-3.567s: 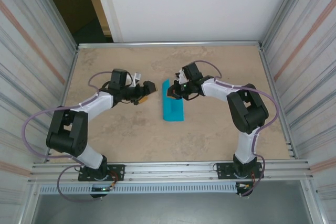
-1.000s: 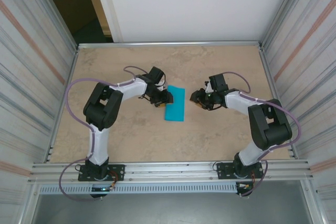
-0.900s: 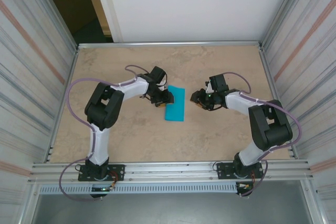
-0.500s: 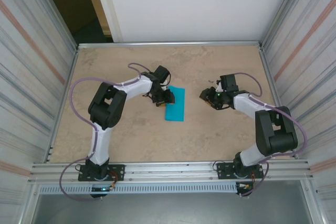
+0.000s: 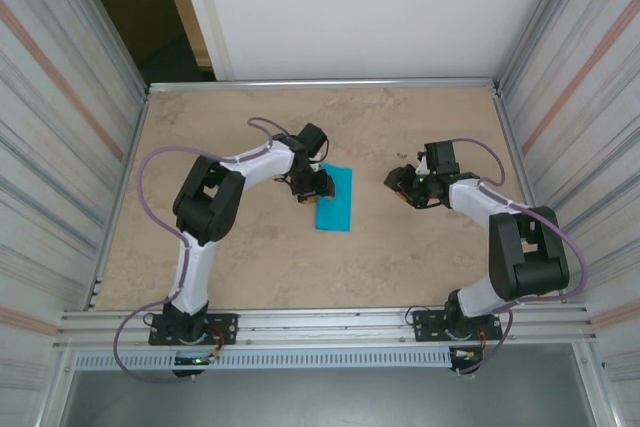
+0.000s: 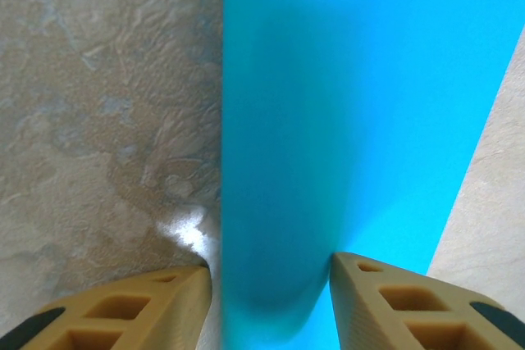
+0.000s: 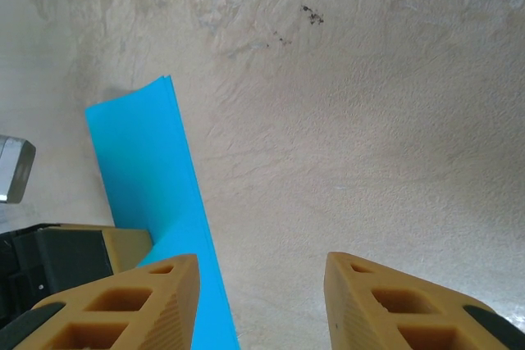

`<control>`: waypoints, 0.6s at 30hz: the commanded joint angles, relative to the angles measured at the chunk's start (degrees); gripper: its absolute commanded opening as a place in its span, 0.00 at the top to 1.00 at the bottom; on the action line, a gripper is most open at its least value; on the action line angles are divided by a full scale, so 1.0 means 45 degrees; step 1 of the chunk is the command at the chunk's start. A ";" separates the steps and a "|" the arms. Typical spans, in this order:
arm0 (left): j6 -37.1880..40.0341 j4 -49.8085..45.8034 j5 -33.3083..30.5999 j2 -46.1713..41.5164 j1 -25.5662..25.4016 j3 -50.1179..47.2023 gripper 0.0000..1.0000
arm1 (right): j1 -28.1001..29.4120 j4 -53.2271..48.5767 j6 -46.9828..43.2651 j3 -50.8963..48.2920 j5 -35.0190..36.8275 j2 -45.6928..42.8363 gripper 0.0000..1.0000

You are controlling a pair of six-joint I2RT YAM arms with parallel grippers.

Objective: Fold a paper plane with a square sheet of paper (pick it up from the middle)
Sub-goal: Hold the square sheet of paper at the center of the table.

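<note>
The left hand stands apart, straddling an edge of the folded paper. The right hand, also apart, hovers above the table.

The fingers of my left hand are showing as matt tan plastic with moulded hollows, and those of my right hand are looking the same. The square sheet of paper is looking smooth and matt, while the counter is showing a rough, mottled, stone-like finish.

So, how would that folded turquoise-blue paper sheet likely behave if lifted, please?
Probably floppy: the folded turquoise-blue paper sheet looks thin and seems to bulge between the left gripper's fingers. Likely light, sliding easily on the stone-patterned table.
</note>
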 commanded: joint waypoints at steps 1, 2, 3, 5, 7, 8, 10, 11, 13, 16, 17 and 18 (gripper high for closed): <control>0.0390 0.0564 -0.0209 0.3359 -0.1041 -0.1173 0.53 | -0.0057 -0.0059 -0.0353 -0.0160 -0.0141 0.0245 0.56; 0.0400 0.0553 -0.0214 0.3415 -0.1041 -0.1107 0.52 | -0.0040 -0.0027 -0.0346 -0.0192 -0.0180 0.0283 0.56; 0.0362 0.0550 -0.0197 0.3450 -0.1040 -0.1085 0.51 | -0.0045 0.0012 -0.0359 -0.0179 -0.0215 0.0326 0.56; 0.0334 0.0516 -0.0139 0.3532 -0.1043 -0.1007 0.50 | -0.0006 0.0061 -0.0346 -0.0167 -0.0269 0.0419 0.56; 0.0375 0.0437 -0.0167 0.3619 -0.1040 -0.0881 0.48 | 0.0008 0.0105 -0.0347 -0.0179 -0.0308 0.0486 0.56; 0.0399 0.0417 -0.0158 0.3647 -0.1046 -0.0855 0.48 | 0.0015 0.0129 -0.0346 -0.0179 -0.0325 0.0518 0.56; 0.0439 0.0368 -0.0194 0.3703 -0.1069 -0.0820 0.48 | 0.0063 0.0139 -0.0378 -0.0184 -0.0338 0.0565 0.56; 0.0472 0.0339 -0.0215 0.3738 -0.1053 -0.0792 0.48 | 0.0072 0.0169 -0.0365 -0.0189 -0.0334 0.0593 0.56; 0.0480 0.0318 -0.0273 0.3723 -0.1061 -0.0845 0.49 | 0.0107 0.0160 -0.0342 -0.0179 -0.0364 0.0642 0.56; 0.0522 0.0245 -0.0307 0.3811 -0.1060 -0.0831 0.49 | 0.0166 0.0160 -0.0341 -0.0194 -0.0384 0.0683 0.56; 0.0495 0.0240 -0.0316 0.3848 -0.1069 -0.0826 0.49 | 0.0189 0.0178 -0.0349 -0.0179 -0.0380 0.0675 0.56; 0.0486 0.0237 -0.0323 0.3847 -0.1073 -0.0826 0.49 | 0.0216 0.0178 -0.0353 -0.0185 -0.0385 0.0699 0.56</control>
